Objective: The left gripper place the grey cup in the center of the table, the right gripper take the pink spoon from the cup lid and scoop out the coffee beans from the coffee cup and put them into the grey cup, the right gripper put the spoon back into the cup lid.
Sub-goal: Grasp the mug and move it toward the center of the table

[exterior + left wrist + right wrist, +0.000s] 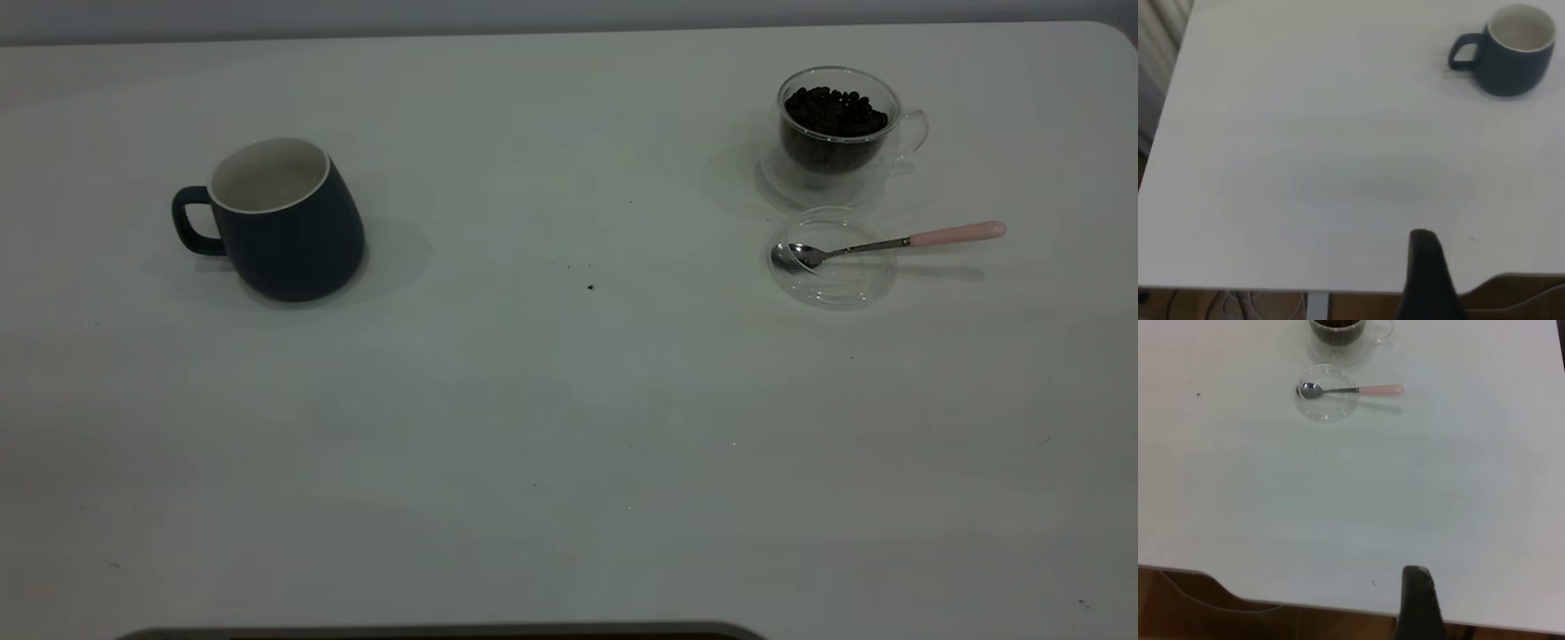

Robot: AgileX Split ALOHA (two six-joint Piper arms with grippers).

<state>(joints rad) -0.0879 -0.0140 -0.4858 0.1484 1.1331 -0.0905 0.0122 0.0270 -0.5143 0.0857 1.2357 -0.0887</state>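
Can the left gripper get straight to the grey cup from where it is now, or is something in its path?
Probably yes. In the left wrist view only bare table lies between the left gripper and the grey cup, which stands upright and alone, far from the coffee cup and pink spoon.

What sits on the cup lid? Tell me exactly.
The pink spoon lies across the cup lid, its steel bowl resting on the glass and its pink handle overhanging the table. Nothing else shows on it.
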